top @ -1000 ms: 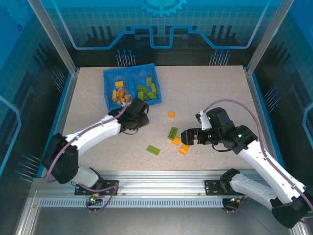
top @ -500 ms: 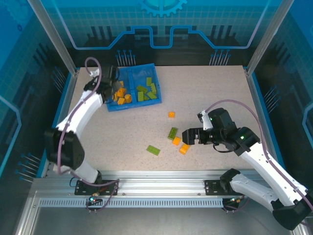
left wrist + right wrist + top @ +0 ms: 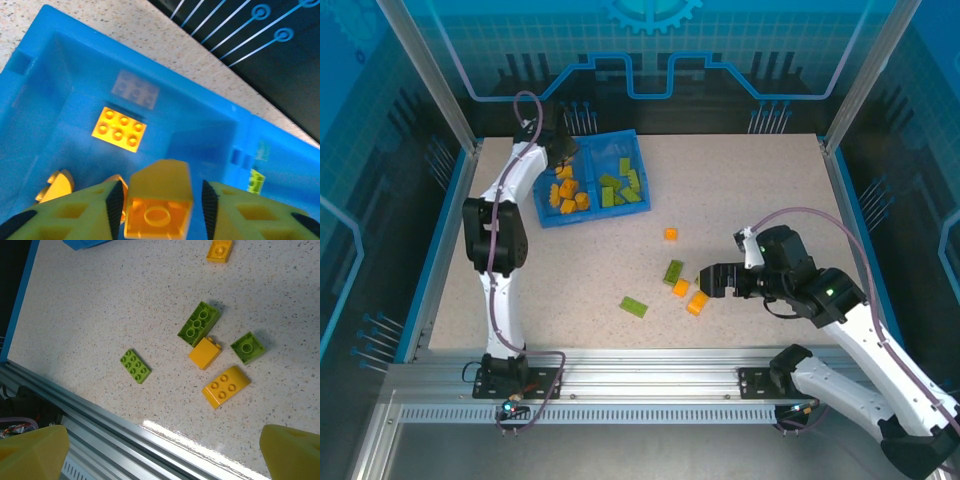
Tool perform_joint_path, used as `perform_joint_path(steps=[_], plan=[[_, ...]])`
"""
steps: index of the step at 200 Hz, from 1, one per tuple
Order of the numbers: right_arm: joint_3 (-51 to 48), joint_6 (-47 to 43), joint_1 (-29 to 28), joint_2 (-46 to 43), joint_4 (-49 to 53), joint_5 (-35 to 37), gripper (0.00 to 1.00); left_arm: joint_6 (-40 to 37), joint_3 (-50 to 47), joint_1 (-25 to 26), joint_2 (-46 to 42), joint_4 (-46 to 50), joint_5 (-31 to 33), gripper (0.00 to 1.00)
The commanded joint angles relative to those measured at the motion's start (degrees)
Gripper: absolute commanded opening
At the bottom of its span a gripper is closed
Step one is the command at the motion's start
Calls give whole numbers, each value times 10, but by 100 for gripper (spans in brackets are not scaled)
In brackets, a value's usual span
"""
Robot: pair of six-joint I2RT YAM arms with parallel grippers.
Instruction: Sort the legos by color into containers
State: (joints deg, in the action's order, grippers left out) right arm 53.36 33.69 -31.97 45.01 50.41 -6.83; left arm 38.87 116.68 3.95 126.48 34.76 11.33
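Note:
The blue tray (image 3: 592, 216) lies at the back left. Its left compartment holds several orange legos (image 3: 567, 195) and its right compartment several green ones (image 3: 621, 188). My left gripper (image 3: 563, 152) hangs over the left compartment's far end. In the left wrist view an orange brick (image 3: 159, 200) sits between the fingers of this gripper (image 3: 160, 207), with a gap at the right pad. My right gripper (image 3: 705, 280) stands wide open beside loose legos: a green one (image 3: 198, 323), an orange one (image 3: 205, 352), a small green one (image 3: 247, 347) and a curved orange one (image 3: 225, 386).
A flat green brick (image 3: 634, 307) lies alone toward the near edge, and a small orange one (image 3: 671, 234) sits mid-table. The metal rail (image 3: 125, 430) runs along the table's near edge. A flat orange brick (image 3: 119, 129) rests on the tray floor below my left gripper.
My left arm has swung from beside the tray's near edge up over its back left corner, and its jaws have parted around the orange brick. The right gripper drifted slightly rightward.

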Motion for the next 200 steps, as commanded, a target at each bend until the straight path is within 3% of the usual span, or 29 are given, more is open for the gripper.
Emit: perform_joint_path(steps=[1,31,65,91,108,156,182,200], plan=[[17,7,-7,-1,10,9,99,-12,15,-5,-34,24,-32,52],[16,6,-7,16,-5,1,99,-5,-72,-4,-131,8,-56,54],[0,-2,-25,43,-39,1,98,-28,-303,42,-357,-92,-106,55],[-4,-41,-88,86,-66,42,98,-157,-449,151,-539,-129,-91,57],[-7,-72,-123,127,-91,51,98,-243,-522,198,-642,-127,-120,57],[-1,-169,-232,256,-163,93,95,-482,-688,212,-900,-45,-308,59],[34,-200,-258,352,-168,128,93,-659,-740,215,-986,51,-413,71],[61,-225,-269,419,-170,141,91,-753,-765,215,-1017,109,-430,84]])
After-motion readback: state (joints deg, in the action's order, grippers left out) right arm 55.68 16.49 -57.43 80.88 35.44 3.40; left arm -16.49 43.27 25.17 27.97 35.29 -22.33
